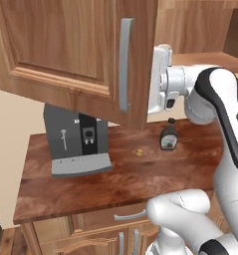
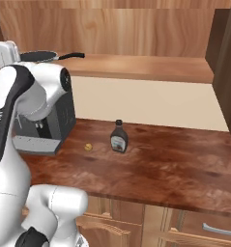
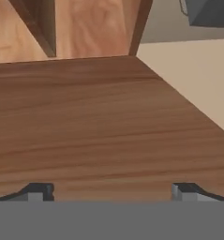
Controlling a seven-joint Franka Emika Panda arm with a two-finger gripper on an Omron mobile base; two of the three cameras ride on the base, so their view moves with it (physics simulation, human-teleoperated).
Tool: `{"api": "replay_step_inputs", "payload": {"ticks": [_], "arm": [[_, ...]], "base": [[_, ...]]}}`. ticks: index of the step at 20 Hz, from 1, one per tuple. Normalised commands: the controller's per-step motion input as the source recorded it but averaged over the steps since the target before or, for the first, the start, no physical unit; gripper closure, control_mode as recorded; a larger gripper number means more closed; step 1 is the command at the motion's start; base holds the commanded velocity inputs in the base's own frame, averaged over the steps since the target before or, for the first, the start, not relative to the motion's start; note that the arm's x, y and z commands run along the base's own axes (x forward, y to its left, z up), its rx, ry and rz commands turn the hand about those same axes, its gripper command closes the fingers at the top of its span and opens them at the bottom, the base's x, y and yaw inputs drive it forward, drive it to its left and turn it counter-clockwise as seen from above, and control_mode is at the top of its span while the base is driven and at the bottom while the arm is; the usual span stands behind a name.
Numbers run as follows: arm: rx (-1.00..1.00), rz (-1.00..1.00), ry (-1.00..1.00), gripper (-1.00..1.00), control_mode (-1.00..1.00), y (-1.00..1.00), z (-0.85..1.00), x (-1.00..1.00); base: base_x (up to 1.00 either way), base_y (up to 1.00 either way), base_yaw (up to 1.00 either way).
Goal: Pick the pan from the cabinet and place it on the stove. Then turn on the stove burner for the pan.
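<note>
Pan on cabinet shelf, not yet grasped.

The pan [image 2: 38,56] sits on the cabinet [image 1: 75,55] shelf [image 2: 136,65], handle pointing right along the shelf, just beside my wrist. My gripper [image 3: 111,192] faces wood, fingers spread wide, holding nothing. Below on the counter [image 2: 175,164]: coffee machine [image 1: 76,142], bottle [image 2: 119,137].

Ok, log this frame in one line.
stage: pushing cabinet door further open | gripper: open, empty, facing wood panel | pan: on shelf, untouched | counter: coffee machine, bottle
</note>
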Motion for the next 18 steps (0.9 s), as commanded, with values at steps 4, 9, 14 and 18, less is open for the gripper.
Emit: {"api": "replay_step_inputs", "payload": {"ticks": [4, 9, 14, 18], "arm": [[0.00, 0.06, -0.03, -1.00, -1.00, 0.77, 0.00, -0.54], [0.00, 0.05, -0.04, -1.00, -1.00, 0.76, -0.01, -0.52], [0.00, 0.03, -0.04, -1.00, -1.00, 0.76, -0.03, -0.44], [0.00, 0.03, -0.01, -1.00, -1.00, 0.78, -0.01, -0.29]], "base": [[0.00, 0.00, 0.00], [0.00, 0.00, 0.00], [0.00, 0.00, 0.00], [0.00, 0.00, 0.00]]}}
